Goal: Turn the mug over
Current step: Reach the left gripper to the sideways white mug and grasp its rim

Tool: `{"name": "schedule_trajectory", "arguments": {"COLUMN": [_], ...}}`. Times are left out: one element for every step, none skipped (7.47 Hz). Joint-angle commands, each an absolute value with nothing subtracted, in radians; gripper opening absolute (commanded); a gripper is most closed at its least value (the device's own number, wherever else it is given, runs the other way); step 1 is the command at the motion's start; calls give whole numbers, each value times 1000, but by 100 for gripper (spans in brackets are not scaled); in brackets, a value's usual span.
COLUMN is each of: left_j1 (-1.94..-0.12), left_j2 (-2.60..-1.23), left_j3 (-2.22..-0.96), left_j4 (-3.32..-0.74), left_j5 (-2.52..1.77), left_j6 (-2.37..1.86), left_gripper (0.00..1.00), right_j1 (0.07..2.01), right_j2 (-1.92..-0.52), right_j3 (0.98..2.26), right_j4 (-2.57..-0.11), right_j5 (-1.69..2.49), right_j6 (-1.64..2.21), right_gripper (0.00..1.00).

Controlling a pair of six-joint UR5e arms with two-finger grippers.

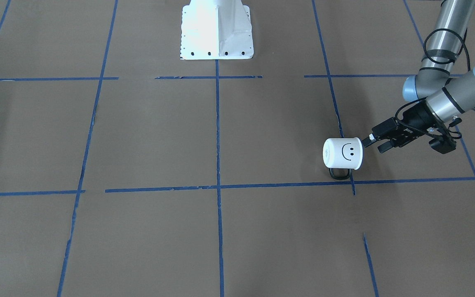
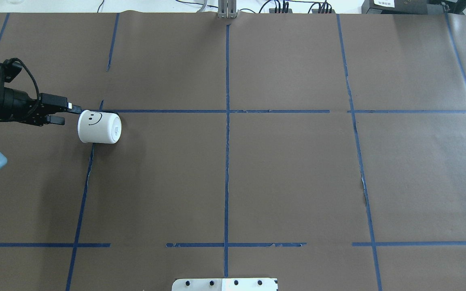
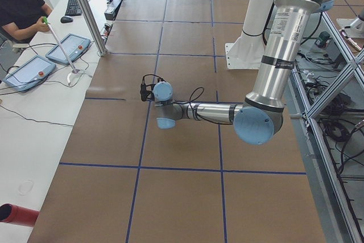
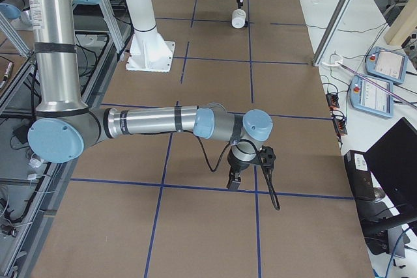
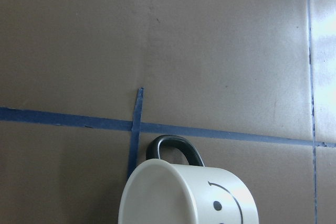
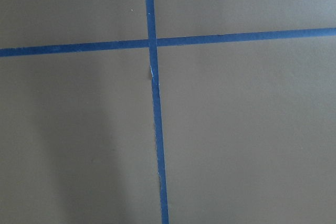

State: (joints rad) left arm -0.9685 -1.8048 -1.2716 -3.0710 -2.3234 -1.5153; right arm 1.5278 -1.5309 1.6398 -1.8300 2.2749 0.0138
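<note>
The white mug (image 1: 342, 153) lies on its side on the brown table paper, smiley face up and black loop handle (image 1: 339, 174) against the table. It also shows in the overhead view (image 2: 98, 127), the left wrist view (image 5: 184, 195) and, small and far, the right side view (image 4: 240, 19). My left gripper (image 1: 375, 142) is higher than the mug, just short of the end that faces the arm. Its jaws stand apart and hold nothing; it also shows in the overhead view (image 2: 66, 114). My right gripper (image 4: 234, 180) points down at the table far from the mug; I cannot tell its state.
Blue tape lines (image 2: 227, 121) grid the brown paper. The robot's white base plate (image 1: 217, 31) stands at the table's middle edge. An operator (image 3: 20, 7) sits beyond the table with tablets and a pole.
</note>
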Motion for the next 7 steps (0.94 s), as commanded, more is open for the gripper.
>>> {"name": "schedule_trajectory", "arguments": {"left_j1": [-936, -916, -914, -911, -901, -890, -885], "left_j2": [-1818, -1828, -1835, -1836, -1839, -1841, -1842], "left_j3": [-1266, -1258, -1250, -1249, -1240, -1238, -1238], "left_j4": [-3138, -3145, -3145, -3146, -3146, -3146, -3146], "left_j5": [-2245, -2206, -2206, -2203, -2203, -2203, -2203], "left_j6": [-1619, -1626, -1626, -1638, -1638, -1638, -1638], "left_gripper": [100, 100, 100, 100, 100, 100, 94], "right_j1": [1528, 1528, 1528, 1528, 1528, 1528, 1528], "right_j2": [-1531, -1531, -1531, -1531, -1531, -1531, -1531], "right_j3": [1640, 1640, 1640, 1640, 1640, 1640, 1640], "right_j4": [-1830, -1830, -1830, -1830, -1830, -1830, -1830], "right_j5": [2275, 2275, 2275, 2275, 2275, 2275, 2275], "right_j6": [14, 14, 14, 14, 14, 14, 14], "right_gripper": [100, 100, 100, 100, 100, 100, 100]}}
